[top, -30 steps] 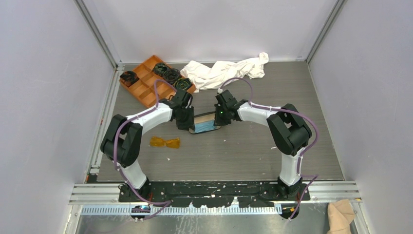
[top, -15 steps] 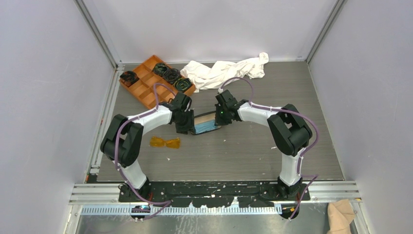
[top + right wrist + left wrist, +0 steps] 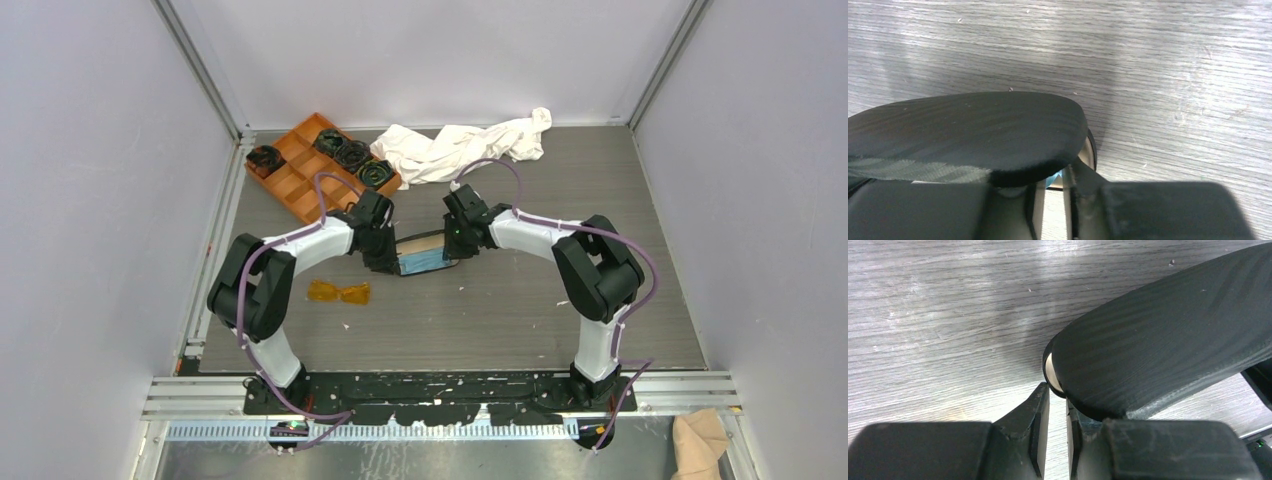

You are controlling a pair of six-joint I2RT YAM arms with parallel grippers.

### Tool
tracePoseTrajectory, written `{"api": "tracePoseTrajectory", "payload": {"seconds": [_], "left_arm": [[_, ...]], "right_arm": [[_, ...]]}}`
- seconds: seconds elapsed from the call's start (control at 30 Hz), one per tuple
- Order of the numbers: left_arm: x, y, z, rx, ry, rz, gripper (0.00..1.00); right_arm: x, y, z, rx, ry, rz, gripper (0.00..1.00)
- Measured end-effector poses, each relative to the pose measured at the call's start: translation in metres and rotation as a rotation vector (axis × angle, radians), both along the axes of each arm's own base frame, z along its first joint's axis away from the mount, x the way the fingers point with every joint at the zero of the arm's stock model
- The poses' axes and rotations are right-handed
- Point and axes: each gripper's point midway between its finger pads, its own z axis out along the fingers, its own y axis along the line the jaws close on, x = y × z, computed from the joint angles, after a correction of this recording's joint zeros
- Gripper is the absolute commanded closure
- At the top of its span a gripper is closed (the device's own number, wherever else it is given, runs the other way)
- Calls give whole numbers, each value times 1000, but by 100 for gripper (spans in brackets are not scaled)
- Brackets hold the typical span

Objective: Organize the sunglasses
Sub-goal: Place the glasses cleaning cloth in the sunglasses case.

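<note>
In the left wrist view, the black glasses case (image 3: 1158, 340) runs off the top and right edges, and its lid hides the inside from you. The left pincer (image 3: 1057, 400) shows a narrow gap right at the case's rim, and you cannot tell whether it pinches anything.

In the right wrist view the case runs off the left edge. The right pincer (image 3: 1053, 192) and the lid's near edge are blurred. Only a sliver of light blue cloth (image 3: 1053, 176) shows in its gap, so the grip is unclear.

From above, the left arm (image 3: 310, 238) and right arm (image 3: 520, 232) cover the case's ends and both pincers' tips. The black items (image 3: 352, 154) in the orange tray (image 3: 298, 186) are too small for you to name. A tan cloth (image 3: 700, 440) at the bottom right is cut by the lower edge.
</note>
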Motion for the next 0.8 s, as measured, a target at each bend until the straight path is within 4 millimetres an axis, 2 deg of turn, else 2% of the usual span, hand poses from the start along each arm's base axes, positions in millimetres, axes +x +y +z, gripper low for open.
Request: {"api": "tracePoseTrajectory", "payload": {"seconds": [0.17, 0.43, 0.53, 0.63, 0.8], "left_arm": [[1, -1, -1, 2, 1, 0, 88], [4, 0, -3, 5, 2, 2, 88], [4, 0, -3, 5, 0, 2, 87], [4, 0, -3, 5, 0, 2, 87], [4, 0, -3, 5, 1, 2, 87]], "right_arm": [[-2, -2, 4, -6, -1, -5, 68], [-6, -12, 17, -28, -11, -22, 69], [-6, -11, 27, -12, -28, -23, 71], [-9, -6, 34, 22, -35, -15, 78], [-20, 7, 31, 52, -19, 17, 88]]}}
